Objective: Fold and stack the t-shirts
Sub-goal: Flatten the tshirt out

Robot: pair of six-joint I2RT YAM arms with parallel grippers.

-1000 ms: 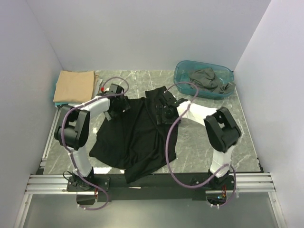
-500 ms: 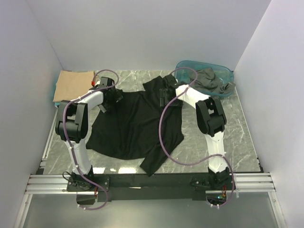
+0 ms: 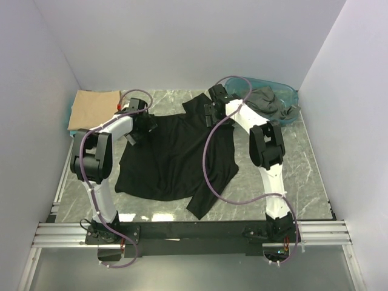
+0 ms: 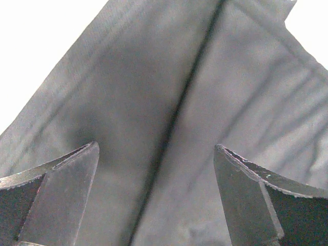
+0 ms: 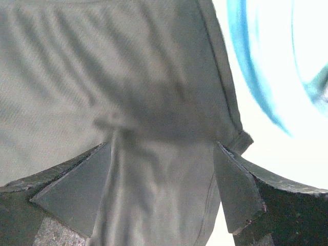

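Observation:
A black t-shirt [image 3: 176, 157] lies spread on the marble table, its collar end at the right side and one corner trailing toward the near edge. My left gripper [image 3: 140, 124] is over its far left edge. In the left wrist view its jaws [image 4: 156, 145] stand wide apart above the black cloth [image 4: 169, 92]. My right gripper [image 3: 212, 112] is over the far right shoulder. In the right wrist view its jaws [image 5: 161, 144] stand apart, with a sleeve of the black cloth [image 5: 154, 102] lying between them. A folded tan t-shirt [image 3: 94, 109] lies far left. A dark grey t-shirt [image 3: 267, 100] sits in the tub.
A translucent teal tub [image 3: 290, 94] stands at the far right and shows as a blue blur in the right wrist view [image 5: 241, 46]. White walls close in the left, back and right. A metal rail [image 3: 194, 233] runs along the near edge.
Both arms reached farther toward the back wall, dragging the black t-shirt away from the near edge and spreading it flatter. The trailing lower corner moved up the table.

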